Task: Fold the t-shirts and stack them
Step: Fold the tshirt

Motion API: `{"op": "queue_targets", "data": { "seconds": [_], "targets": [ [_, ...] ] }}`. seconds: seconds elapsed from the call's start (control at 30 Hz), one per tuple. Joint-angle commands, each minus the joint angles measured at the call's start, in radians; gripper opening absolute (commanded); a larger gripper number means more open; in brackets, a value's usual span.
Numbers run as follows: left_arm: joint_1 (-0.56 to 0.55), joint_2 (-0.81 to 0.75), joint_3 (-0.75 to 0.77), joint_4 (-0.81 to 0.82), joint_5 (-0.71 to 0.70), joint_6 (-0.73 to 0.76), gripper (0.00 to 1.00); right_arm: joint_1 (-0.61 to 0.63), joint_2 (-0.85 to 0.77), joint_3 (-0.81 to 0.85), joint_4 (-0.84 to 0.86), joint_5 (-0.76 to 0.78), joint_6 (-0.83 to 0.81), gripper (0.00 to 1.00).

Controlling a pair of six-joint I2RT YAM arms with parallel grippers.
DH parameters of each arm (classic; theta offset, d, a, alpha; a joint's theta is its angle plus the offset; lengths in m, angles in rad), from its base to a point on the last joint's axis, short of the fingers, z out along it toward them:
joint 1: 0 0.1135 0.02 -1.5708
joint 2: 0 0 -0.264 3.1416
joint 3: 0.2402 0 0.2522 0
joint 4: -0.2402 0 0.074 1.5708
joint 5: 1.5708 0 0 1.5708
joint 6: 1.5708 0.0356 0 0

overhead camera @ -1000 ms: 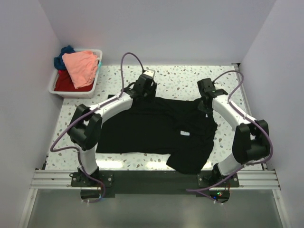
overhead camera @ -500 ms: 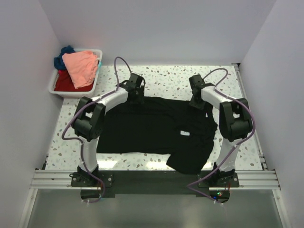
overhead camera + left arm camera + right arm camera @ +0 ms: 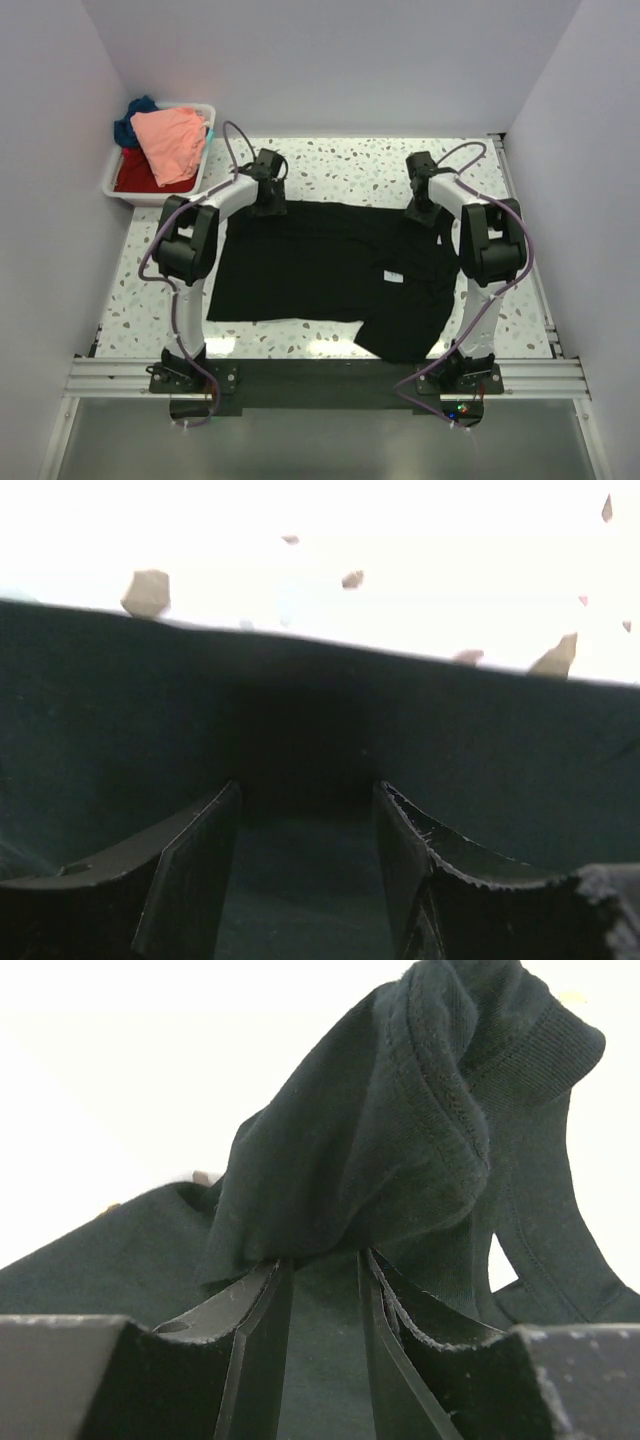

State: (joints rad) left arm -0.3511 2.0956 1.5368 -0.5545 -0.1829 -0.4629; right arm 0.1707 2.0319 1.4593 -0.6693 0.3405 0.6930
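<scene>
Speckled table (image 3: 350, 165), white bin (image 3: 150, 197) far-left (pink shirt (image 3: 168, 140) topmost), black t-shirt (image 3: 310, 265) spread centrally

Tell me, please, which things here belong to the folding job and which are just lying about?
Part of the job:
- black t-shirt, spread on the table
- salmon-pink t-shirt, red t-shirt and dark blue t-shirt, heaped in the white bin

Just there:
- the white bin itself, at the far left corner
- the table

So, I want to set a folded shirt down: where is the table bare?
Bare table runs between the black t-shirt and the back wall, and left of it, in front of the white bin. The middle is crowded, under the shirt.
</scene>
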Motion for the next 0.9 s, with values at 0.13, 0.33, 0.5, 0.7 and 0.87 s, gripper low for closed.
{"op": "queue_targets", "data": {
  "seconds": [0.13,0.33,0.5,0.7,0.87],
  "targets": [
    [0.066,0.142,0.206,-0.091,0.046,-0.031,0.61,-0.048,0.120,0.154,-0.084,0.044,-0.012,0.37],
    [0.080,0.263,0.381,-0.147,0.054,-0.029,0.62,-0.050,0.259,0.377,-0.119,0.060,-0.042,0.39],
    [0.112,0.343,0.497,-0.180,0.069,-0.030,0.63,-0.054,0.384,0.600,-0.151,0.039,-0.087,0.42],
    [0.136,0.394,0.583,-0.188,0.080,-0.017,0.64,-0.059,0.468,0.757,-0.139,-0.001,-0.157,0.43],
    [0.146,0.371,0.554,-0.112,0.085,0.024,0.65,-0.060,0.398,0.690,-0.027,-0.026,-0.219,0.43]
  ]
}}
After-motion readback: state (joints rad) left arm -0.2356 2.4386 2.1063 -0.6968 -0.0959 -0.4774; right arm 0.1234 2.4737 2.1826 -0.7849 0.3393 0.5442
